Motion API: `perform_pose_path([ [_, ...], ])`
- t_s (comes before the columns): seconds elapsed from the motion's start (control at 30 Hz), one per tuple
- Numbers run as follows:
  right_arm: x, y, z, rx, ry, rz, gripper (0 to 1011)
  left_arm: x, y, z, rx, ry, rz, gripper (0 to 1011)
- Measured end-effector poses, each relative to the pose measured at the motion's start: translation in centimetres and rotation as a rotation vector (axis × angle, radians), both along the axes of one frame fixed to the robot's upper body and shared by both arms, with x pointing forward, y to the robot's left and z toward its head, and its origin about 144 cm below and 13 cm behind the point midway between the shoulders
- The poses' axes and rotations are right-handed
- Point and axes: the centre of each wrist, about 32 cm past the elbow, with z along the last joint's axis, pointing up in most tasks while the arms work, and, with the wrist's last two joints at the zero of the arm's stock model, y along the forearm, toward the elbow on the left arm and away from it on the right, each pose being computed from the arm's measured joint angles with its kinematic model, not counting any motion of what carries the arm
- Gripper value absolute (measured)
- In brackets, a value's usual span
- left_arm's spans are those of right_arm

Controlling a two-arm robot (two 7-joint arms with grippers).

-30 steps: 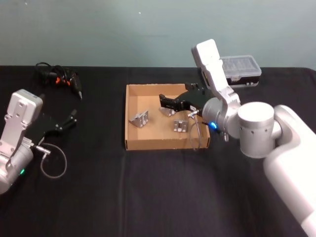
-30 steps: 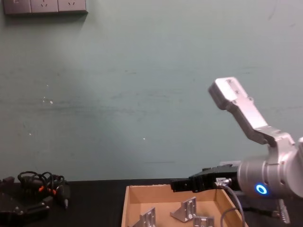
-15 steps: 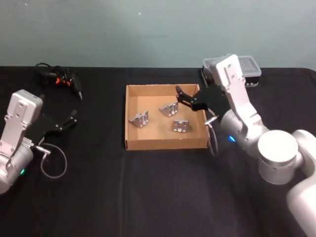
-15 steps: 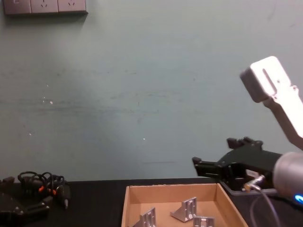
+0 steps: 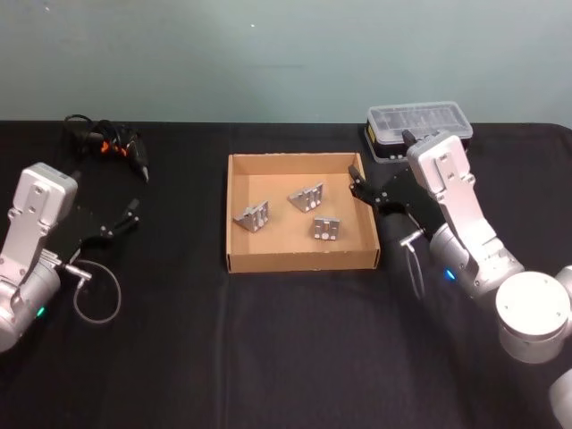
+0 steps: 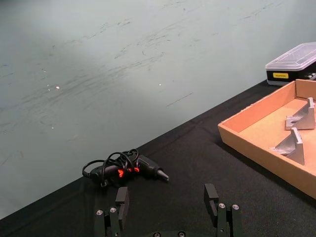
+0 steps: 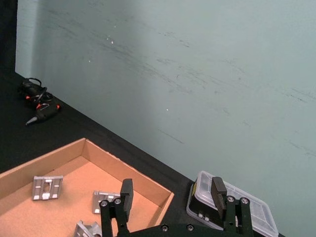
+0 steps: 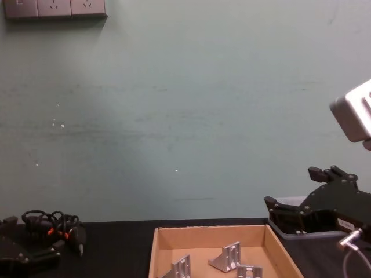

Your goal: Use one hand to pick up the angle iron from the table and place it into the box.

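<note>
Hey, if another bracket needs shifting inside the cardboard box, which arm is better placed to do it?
Probably the right. The right gripper hangs open at the box by its right wall, close to the three brackets. The left gripper sits open over the table, well left of the box.

No text, brand, number or sign can be read. The plastic organizer case (image 6: pixel 292 63) carries a small yellow label (image 6: pixel 279 76) on its black side wall; dark marks on it are too small to make out. In the right wrist view the case (image 7: pixel 232 208) lies just beyond the right gripper (image 7: pixel 173 197), whose fingers stand apart with nothing between them.
</note>
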Motion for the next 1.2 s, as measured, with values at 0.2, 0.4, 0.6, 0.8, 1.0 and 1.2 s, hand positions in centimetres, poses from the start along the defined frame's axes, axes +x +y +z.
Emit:
perform_pose_path([
  [0.2,-0.22,-0.2,-0.15,-0.01,-0.005,-0.005,1003,0.0,0.0,0.0,0.0,0.0,0.0,1000],
  [0.4,-0.2,-0.18,-0.12,-0.009,-0.005,-0.005,1003,0.0,0.0,0.0,0.0,0.0,0.0,1000],
  [0.6,-0.18,-0.16,-0.12,-0.009,-0.005,-0.004,1003,0.0,0.0,0.0,0.0,0.0,0.0,1000],
  [0.8,-0.17,-0.15,-0.12,-0.007,-0.004,-0.004,1003,0.0,0.0,0.0,0.0,0.0,0.0,1000],
  [1.0,-0.16,-0.15,-0.12,-0.007,-0.003,-0.004,1003,0.0,0.0,0.0,0.0,0.0,0.0,1000],
  [1.2,-0.15,-0.15,-0.12,-0.006,-0.003,-0.003,1003,0.0,0.0,0.0,0.0,0.0,0.0,1000],
])
